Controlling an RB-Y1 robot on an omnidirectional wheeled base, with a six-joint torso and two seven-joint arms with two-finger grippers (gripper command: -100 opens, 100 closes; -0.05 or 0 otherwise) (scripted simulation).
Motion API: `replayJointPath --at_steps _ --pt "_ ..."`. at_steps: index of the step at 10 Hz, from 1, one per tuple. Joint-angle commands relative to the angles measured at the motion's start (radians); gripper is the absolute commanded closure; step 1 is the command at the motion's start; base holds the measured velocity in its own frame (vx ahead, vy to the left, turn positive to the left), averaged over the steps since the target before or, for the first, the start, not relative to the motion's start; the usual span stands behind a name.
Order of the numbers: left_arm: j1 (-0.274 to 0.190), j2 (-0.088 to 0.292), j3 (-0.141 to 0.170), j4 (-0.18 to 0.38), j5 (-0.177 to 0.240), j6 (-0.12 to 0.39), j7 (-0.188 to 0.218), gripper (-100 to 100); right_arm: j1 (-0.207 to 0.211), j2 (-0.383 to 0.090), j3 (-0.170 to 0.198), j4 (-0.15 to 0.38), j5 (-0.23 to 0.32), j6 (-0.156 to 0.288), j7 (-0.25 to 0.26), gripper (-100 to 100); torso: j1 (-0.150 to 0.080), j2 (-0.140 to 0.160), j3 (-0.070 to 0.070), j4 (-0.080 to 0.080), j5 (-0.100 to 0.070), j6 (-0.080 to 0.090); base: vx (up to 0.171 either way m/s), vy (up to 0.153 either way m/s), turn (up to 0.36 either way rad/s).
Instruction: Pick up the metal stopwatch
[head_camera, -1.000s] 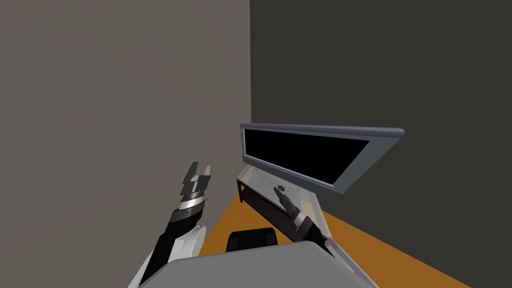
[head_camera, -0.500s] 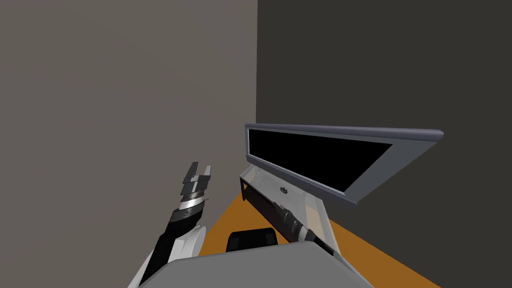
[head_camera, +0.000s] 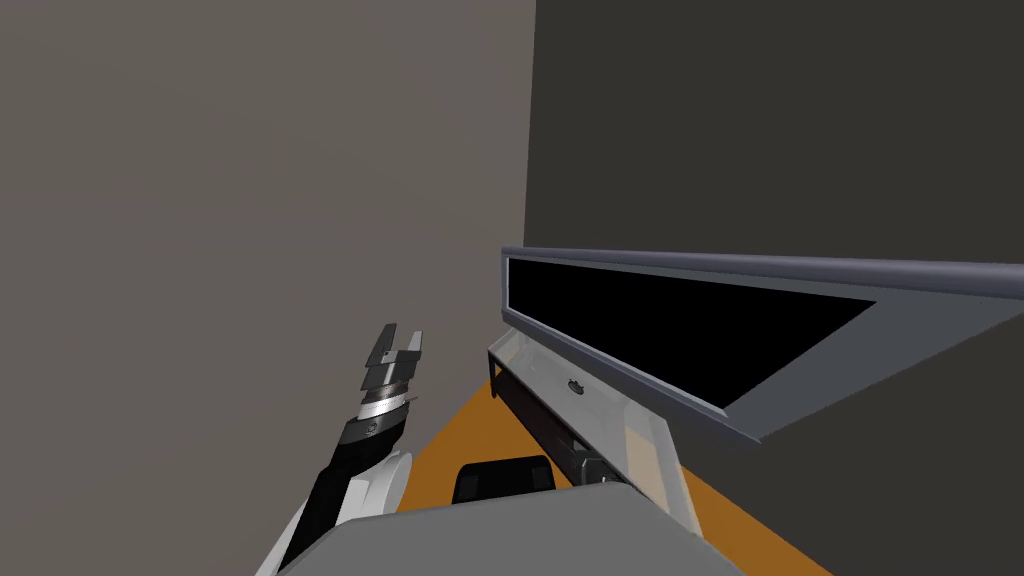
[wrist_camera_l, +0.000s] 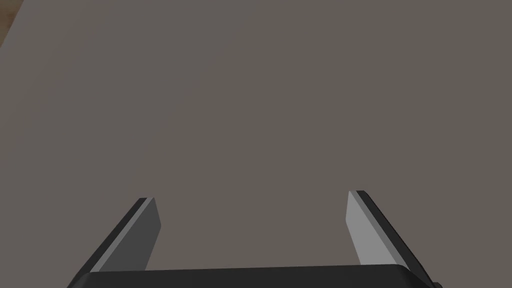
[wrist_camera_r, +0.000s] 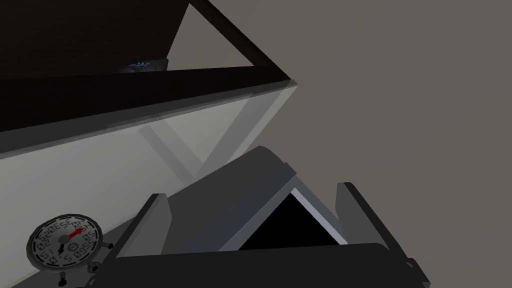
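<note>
Stopwatch (head_camera: 575, 386) lies flat, dial up, on the pale top of the low table (head_camera: 618, 408), close under the front of the television (head_camera: 700, 335). In the right wrist view it sits just outside one of the right fingers (wrist_camera_r: 147, 226), low beside the hand's dark body. The right jaws stand open and empty, and what lies between them is the television's grey frame, not the stopwatch. The left jaws are also open and empty, held up on the robot's left, well apart from the table.

The step in hand looks like a drawing back from the stopwatch, and the line-up for the grasp is not yet right. The right hand should slide sideways toward the stopwatch until the round case is centred between the fingers, and only then come down. Closing from here would catch nothing.

The case is thin and the table top looks smooth, so the fingertips need to reach almost to the surface and close evenly. Otherwise one blade may push the stopwatch away. Small knobs stick out from the rim, so the grip is better taken across bare stretches of the rim, where the blades sit flat.

The television is near the hand, so the sideways shift and the lift afterwards should keep low and away from its frame.
</note>
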Motion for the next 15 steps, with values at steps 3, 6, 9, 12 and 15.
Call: replayJointPath --at_steps 3,6,9,12,15 --pt "0.000 0.000 0.000 0.000 0.000 0.000 0.000 0 -0.009 -0.098 0.054 0.080 0.039 0.035 0.010 -100 0.000 0.000 0.000 0.000 0.000 0.000 -0.011 -0.032 0.265" --pt "0.000 0.000 0.000 0.000 0.000 0.000 0.000 0 -0.018 -0.168 0.093 0.153 0.064 0.056 0.024 -100 -0.001 -0.001 0.000 0.000 0.000 0.001 -0.016 -0.040 0.229" --pt "0.000 0.000 0.000 0.000 0.000 0.000 0.000 0 -0.032 -0.231 0.127 0.219 0.082 0.076 0.038 -100 0.000 -0.002 -0.001 0.000 0.000 0.000 0.005 -0.027 0.258" --pt "0.000 0.000 0.000 0.000 0.000 0.000 0.000 0 -0.058 -0.312 0.169 0.305 0.099 0.104 0.057 -100 -0.003 -0.004 -0.002 -0.001 -0.001 0.000 0.011 -0.055 0.369" --pt "0.000 0.000 0.000 0.000 0.000 0.000 0.000 0 -0.089 -0.375 0.200 0.372 0.106 0.127 0.074 -100 -0.001 -0.006 -0.003 -0.001 0.000 0.000 0.033 -0.042 0.352"
